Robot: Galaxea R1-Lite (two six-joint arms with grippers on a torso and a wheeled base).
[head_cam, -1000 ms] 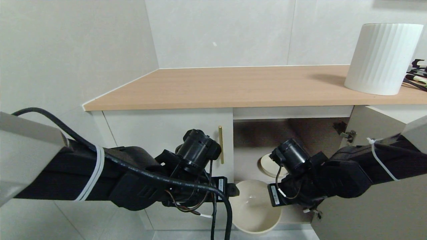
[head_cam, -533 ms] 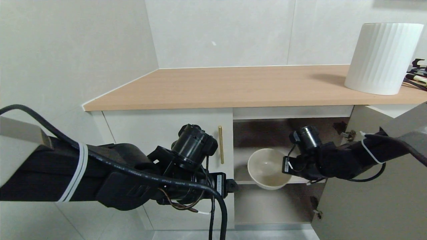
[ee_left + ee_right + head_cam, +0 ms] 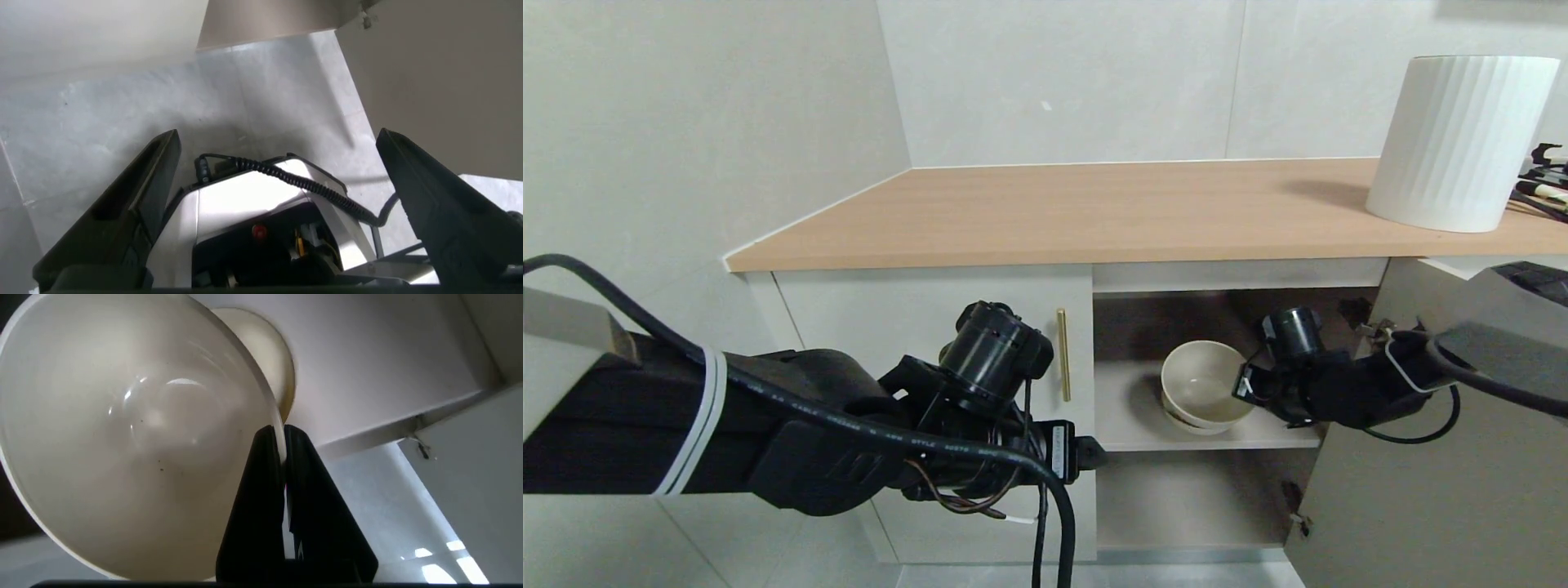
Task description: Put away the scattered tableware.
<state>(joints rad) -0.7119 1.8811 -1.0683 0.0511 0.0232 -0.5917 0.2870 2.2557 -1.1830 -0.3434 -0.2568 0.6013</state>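
Clamping the bowl point(image 3: 1205, 384) by its rim, my right gripper point(image 3: 1245, 384) holds it tilted over the shelf point(image 3: 1143, 429), centre right; releasing it seems all that's left. My left gripper point(image 3: 278, 151) is spread, empty.

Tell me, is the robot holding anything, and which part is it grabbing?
The right hand pinches the cream bowl by its rim. The left hand is open and holds nothing.

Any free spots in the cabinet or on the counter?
Shelf bare between the closed door and the bowl; compartment below bare. Counter open left of the white canister. Crowded: shelf's right side, with bowl, plate and right gripper.
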